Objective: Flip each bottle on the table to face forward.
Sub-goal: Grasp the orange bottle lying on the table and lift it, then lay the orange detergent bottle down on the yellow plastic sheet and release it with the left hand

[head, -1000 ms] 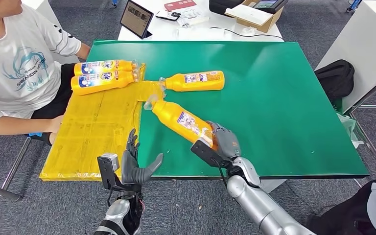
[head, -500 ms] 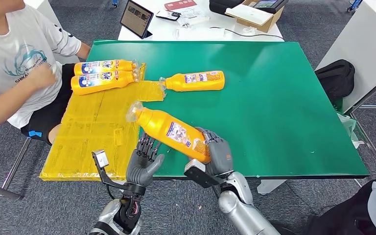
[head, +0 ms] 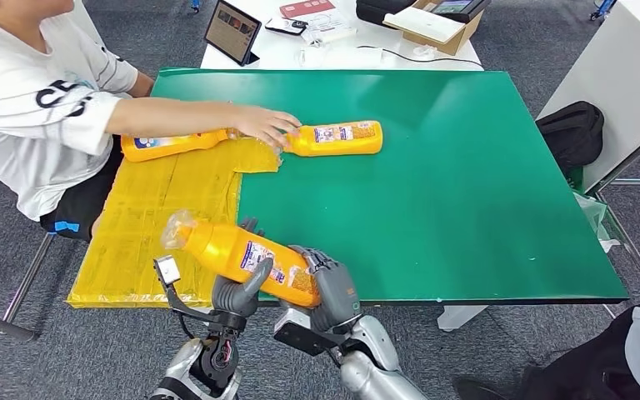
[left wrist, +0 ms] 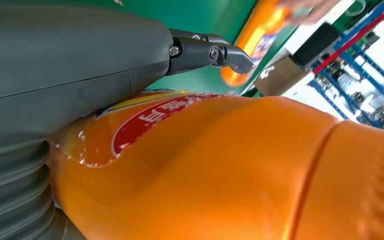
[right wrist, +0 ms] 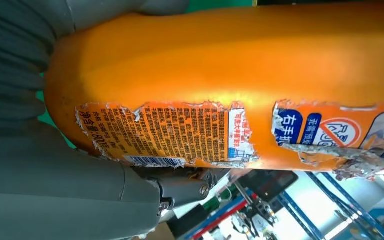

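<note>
Right hand (head: 332, 290) is wrapped around the base end of an orange bottle (head: 242, 257), holding it lifted off the green table (head: 467, 183) at the near edge — cap end points toward the robot's left, out over the yellow mat (head: 167, 217). Left hand (head: 237, 292) is cupped under the bottle's middle, thumb up against its side, so both hands are grasping the same bottle. Right wrist view shows the bottle's torn back label (right wrist: 170, 132) with fine print and a barcode, facing that camera; left wrist view shows a red-edged label patch (left wrist: 155, 117) pressed against the palm. Second orange bottle (head: 337, 138) lies on its side on the table further back, label up, cap toward the mat. A person (head: 25, 108) seated at the robot's left reaches across — their hand (head: 265, 127) is on that bottle's cap end. Third bottle (head: 171, 144) lies on the mat's far end, partly hidden under the person's forearm. Tablet (head: 232, 32) and cardboard box (head: 437, 23) sit on the white desk (head: 333, 54) behind.
</note>
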Action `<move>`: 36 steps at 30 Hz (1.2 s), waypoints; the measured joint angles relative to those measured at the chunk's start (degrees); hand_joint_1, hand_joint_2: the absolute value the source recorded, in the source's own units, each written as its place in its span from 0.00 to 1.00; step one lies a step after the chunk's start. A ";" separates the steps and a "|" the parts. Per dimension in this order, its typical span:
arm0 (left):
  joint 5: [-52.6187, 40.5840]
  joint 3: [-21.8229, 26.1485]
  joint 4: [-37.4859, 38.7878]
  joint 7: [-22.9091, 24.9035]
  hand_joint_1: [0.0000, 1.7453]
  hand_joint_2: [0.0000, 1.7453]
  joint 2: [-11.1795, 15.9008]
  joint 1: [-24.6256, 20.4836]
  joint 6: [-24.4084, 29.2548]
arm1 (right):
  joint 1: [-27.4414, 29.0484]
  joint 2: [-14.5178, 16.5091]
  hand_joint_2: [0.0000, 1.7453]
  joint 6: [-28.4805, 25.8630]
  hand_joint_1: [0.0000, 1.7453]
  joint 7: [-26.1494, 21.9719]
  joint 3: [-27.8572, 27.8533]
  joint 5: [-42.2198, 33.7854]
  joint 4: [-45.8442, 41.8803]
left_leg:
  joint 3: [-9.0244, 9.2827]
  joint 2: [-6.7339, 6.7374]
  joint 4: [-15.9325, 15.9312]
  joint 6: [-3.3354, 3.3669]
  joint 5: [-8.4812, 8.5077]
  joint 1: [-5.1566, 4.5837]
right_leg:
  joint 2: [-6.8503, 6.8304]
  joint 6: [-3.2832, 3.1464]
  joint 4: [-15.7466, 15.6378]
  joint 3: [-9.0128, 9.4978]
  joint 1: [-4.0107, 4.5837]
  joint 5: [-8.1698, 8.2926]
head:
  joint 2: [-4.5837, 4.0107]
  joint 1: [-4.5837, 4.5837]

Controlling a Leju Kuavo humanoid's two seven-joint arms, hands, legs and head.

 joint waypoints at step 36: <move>-6.61 2.24 -6.18 -9.53 1.00 1.00 0.33 4.84 8.65 | -3.36 2.89 0.00 15.33 0.00 4.34 7.15 -10.46 5.29 | -0.03 0.14 0.00 -0.01 0.01 0.00 | 0.05 -0.01 0.00 -0.12 0.00 0.02 | 0.01 -0.01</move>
